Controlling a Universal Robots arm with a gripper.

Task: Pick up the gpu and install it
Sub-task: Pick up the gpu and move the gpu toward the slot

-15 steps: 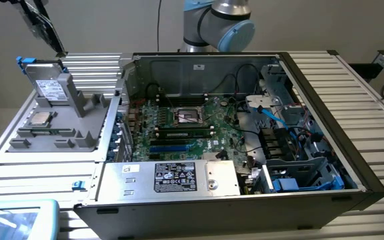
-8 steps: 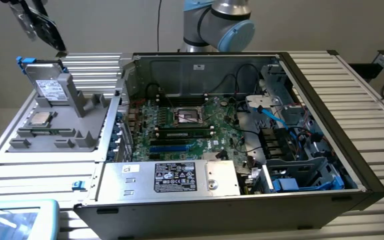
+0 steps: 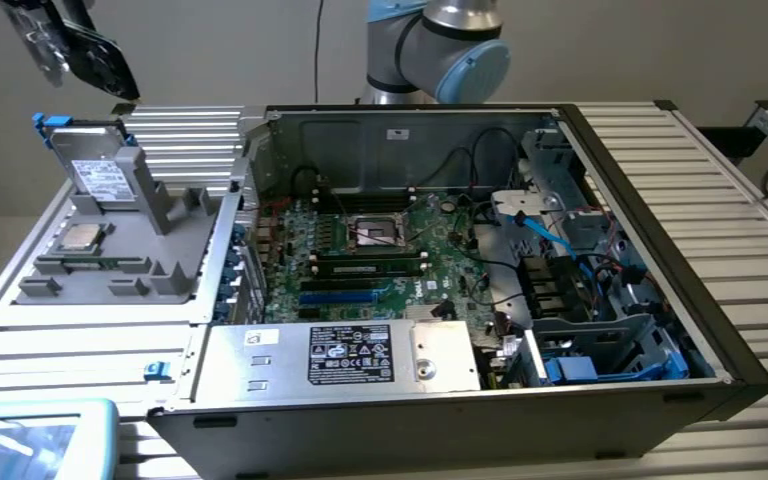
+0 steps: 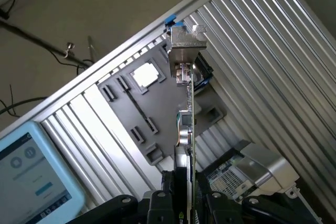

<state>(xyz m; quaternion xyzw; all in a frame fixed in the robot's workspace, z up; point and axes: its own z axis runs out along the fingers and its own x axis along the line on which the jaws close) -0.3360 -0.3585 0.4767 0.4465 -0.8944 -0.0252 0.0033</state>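
Hand [image 4: 185,198] state: closed on the gpu [image 3: 95,58], with the fingers [image 4: 167,203] clamped against both flat faces of the card at one short end.

Gpu position: in the air, clear of every surface, at the upper corner on the exterior view's left, above and behind the grey holder [image 3: 157,215]. In that view the card hangs tilted, its black face and round fan turned toward the camera. In the wrist view the card appears edge-on as a thin green board running straight out from the hand, with the bracket [image 4: 185,45], silver metal, at the far end.

Arm [image 3: 431,45] pose: the grey and blue joints stand behind the rear wall of the computer case [image 3: 651,260]. The hand is well apart from the case, off to the exterior view's left.

Below the held card, the wrist view shows the grey holder with a processor chip [image 4: 146,74] lying flat in one recess, and a tablet [image 4: 31,179] near the holder on the ribbed desk [image 4: 273,51].

Case: lies on its side on the desk, open at the top. The motherboard [image 3: 357,245] is exposed inside. A silver drive [image 3: 97,178] with a white label stands upright in the holder.
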